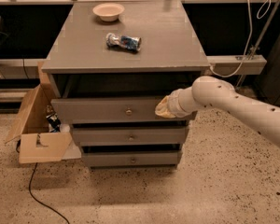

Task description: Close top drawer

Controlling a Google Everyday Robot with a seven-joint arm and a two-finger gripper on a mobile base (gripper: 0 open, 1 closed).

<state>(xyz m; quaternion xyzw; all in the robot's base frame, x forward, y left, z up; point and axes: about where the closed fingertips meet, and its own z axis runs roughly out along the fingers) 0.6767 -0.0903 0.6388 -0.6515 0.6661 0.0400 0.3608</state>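
Observation:
The top drawer [102, 110] is the grey cabinet's widest front, with a small brass knob [129, 111] at its centre. It stands pulled out a little from the cabinet, with a dark gap above it under the cabinet top [126, 41]. My gripper [161, 108] comes in from the right on a white arm and rests against the right part of the drawer front, right of the knob.
Two narrower grey drawers [129, 136] sit below. A crushed can [123, 42] and a small bowl [108, 11] lie on the cabinet top. An open cardboard box [37, 120] stands at the cabinet's left, with a black cable [37, 190] on the speckled floor.

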